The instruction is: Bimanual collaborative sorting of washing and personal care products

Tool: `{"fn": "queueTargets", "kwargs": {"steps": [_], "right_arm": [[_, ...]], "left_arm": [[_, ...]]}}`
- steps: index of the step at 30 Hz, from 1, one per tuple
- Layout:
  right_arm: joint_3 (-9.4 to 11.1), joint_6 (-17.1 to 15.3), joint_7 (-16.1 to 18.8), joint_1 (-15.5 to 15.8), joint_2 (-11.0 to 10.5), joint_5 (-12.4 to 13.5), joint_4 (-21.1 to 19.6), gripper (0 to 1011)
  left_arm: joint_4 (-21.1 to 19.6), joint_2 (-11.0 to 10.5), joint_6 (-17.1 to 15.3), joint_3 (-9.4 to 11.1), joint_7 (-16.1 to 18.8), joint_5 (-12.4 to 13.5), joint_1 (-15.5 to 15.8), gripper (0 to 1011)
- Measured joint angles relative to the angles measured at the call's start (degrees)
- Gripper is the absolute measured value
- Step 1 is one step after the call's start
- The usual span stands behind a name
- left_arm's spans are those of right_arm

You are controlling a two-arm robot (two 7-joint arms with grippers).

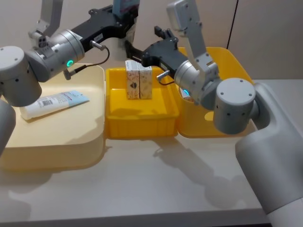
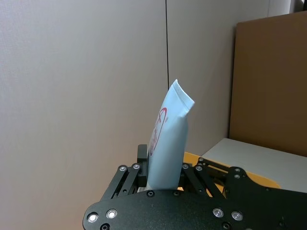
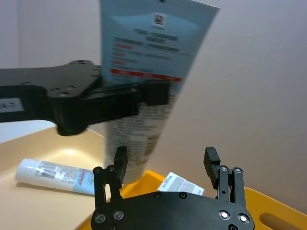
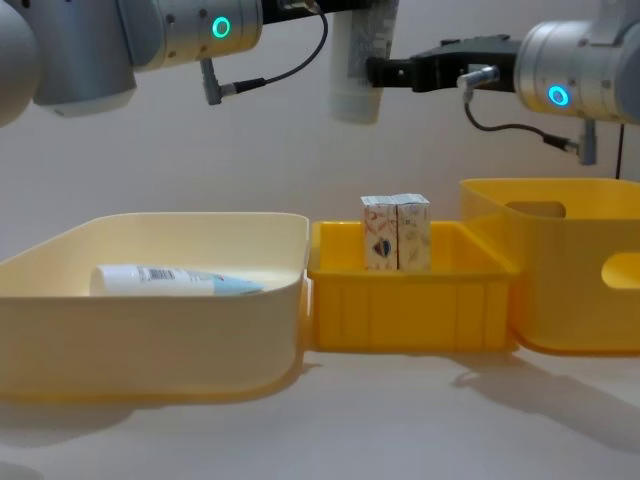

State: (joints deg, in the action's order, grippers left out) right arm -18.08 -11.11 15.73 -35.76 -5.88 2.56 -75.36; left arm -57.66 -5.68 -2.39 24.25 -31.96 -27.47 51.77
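Note:
My left gripper [image 2: 163,179] is shut on a pale blue tube [image 2: 168,139], holding it upright high above the middle yellow bin [image 1: 142,127]. The same tube [image 4: 358,70] hangs cap end down in the chest view. My right gripper [image 3: 165,160] is open, and the tube's [image 3: 144,72] lower part is still beyond its fingertips, behind the left finger [image 3: 120,160]. A second tube [image 1: 54,104] lies in the cream bin [image 1: 94,137]. Two small cartons [image 1: 139,82] stand side by side in the middle yellow bin.
A taller yellow bin [image 1: 236,66] with handle cut-outs stands at the right, touching the middle one. The three bins form a row across the table. The grey tabletop [image 1: 156,184] in front of them is bare. A wall is close behind.

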Motion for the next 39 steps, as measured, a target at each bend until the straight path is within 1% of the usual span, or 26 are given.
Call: {"fn": "queueTargets", "kwargs": {"steps": [7,15,18,20,21,23,24,27,31,39], "right_arm": [[-0.77,-2.07,3.81,-1.31,-0.04,1.75,0.64,1001],[-1.07,-6.63,9.06,-2.56,-1.1,4.68,0.22,1001],[-1.04,-9.39,11.47,-3.08,-1.72,6.2,-0.21,1001],[-0.96,-10.76,12.51,-3.3,-1.92,6.92,-0.35,1001],[-0.83,-12.1,13.39,-3.55,-2.13,7.63,-0.49,1001],[-0.63,-13.63,14.31,-3.87,-2.33,8.5,-0.64,1001],[-0.63,-13.63,14.31,-3.87,-2.33,8.5,-0.64,1001],[-0.2,-15.39,15.18,-4.25,-2.42,9.66,-0.74,1001],[0.26,-16.17,15.32,-4.48,-2.19,10.51,-0.74,1001],[1.37,-16.77,14.09,-4.84,-0.82,11.76,-0.05,1001]], "left_arm": [[0.7,0.16,0.26,0.55,-0.18,-0.08,0.48,292],[1.31,0.13,0.62,1.02,-0.13,-0.23,0.95,291],[1.35,0.07,0.7,1.15,-0.02,-0.29,1.01,291],[1.35,0.0,0.72,1.22,0.04,-0.34,1.02,291],[1.32,-0.08,0.73,1.27,0.13,-0.38,1.02,291],[1.14,-0.2,0.73,1.34,0.27,-0.44,0.99,290],[1.14,-0.2,0.73,1.34,0.27,-0.44,0.99,290],[0.76,-0.42,0.72,1.43,0.53,-0.58,0.79,289],[0.46,-0.64,0.67,1.5,0.76,-0.75,0.59,289],[-0.04,-0.98,0.6,1.66,1.19,-1.1,0.27,289]]}}
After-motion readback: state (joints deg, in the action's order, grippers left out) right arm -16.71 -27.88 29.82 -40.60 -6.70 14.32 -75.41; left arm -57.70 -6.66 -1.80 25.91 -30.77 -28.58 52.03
